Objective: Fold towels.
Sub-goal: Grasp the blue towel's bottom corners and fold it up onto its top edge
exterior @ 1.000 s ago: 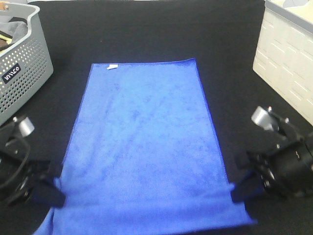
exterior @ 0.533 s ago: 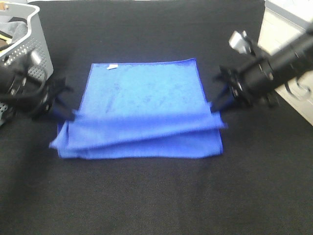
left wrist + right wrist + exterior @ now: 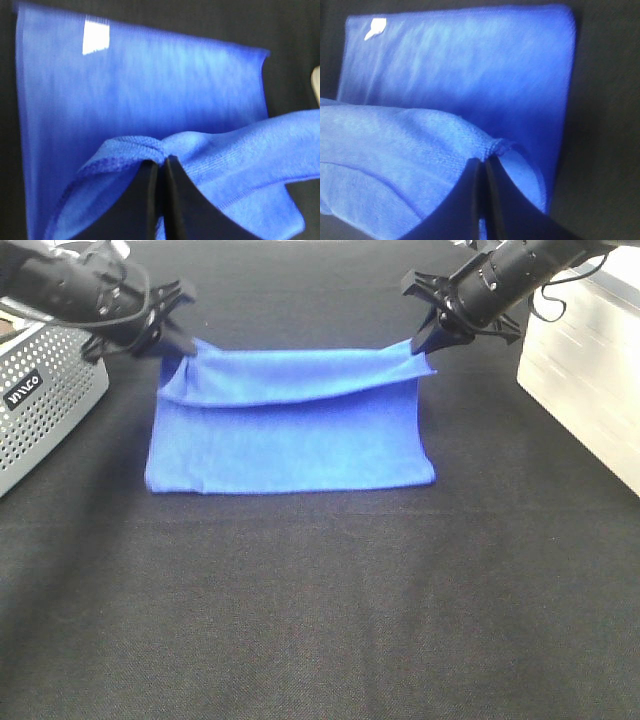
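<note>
A bright blue towel [image 3: 290, 440] lies on the black table, doubled over with its near half carried back over the far half. My left gripper [image 3: 183, 343] is shut on the towel's left corner at the far left edge. My right gripper [image 3: 420, 348] is shut on the right corner at the far right. Between them the lifted edge sags a little above the lower layer. In the left wrist view the fingers [image 3: 150, 195] pinch a stitched hem above the flat towel [image 3: 150, 90], whose white tag [image 3: 96, 36] shows. The right wrist view shows the same pinch [image 3: 484, 165] and the tag [image 3: 376, 27].
A grey perforated basket [image 3: 45, 390] stands at the table's left edge, close to my left arm. A white ribbed box [image 3: 585, 390] stands at the right edge, just behind my right arm. Black cloth covers the table [image 3: 320, 620] in front of the towel.
Both grippers have carried the towel's near corners from the front edge up and back to the far edge, folding the towel in half.
</note>
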{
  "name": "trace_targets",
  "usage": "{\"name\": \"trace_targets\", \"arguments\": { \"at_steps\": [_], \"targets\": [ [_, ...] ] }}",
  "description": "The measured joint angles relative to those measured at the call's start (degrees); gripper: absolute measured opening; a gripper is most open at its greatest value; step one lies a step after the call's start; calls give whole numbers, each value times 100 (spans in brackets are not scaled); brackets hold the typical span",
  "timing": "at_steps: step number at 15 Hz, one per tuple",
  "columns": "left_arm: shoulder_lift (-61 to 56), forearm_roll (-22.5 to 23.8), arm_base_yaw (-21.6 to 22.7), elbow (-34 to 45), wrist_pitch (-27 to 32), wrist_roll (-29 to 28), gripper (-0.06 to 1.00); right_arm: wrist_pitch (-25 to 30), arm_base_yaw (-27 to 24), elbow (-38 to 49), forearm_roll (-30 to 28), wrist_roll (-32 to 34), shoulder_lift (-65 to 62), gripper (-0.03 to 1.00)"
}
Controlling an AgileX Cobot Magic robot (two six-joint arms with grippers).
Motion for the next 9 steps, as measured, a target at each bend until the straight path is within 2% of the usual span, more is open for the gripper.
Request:
{"name": "trace_targets", "arguments": {
  "at_steps": [3,6,8,9],
  "targets": [
    [665,0,0,-808,-384,-6,1,0,-97,-877,-17,6,728,0],
    [1060,0,-23,-1106,-567,-6,1,-126,-97,-1117,-17,0,1077,0],
    [1318,0,-86,-1203,-819,-6,8,-395,-92,-1169,-40,-11,1295,3],
    [1335,11,-120,-1203,-900,-6,17,-464,-92,-1169,-74,-11,1329,12]
  ]
}}
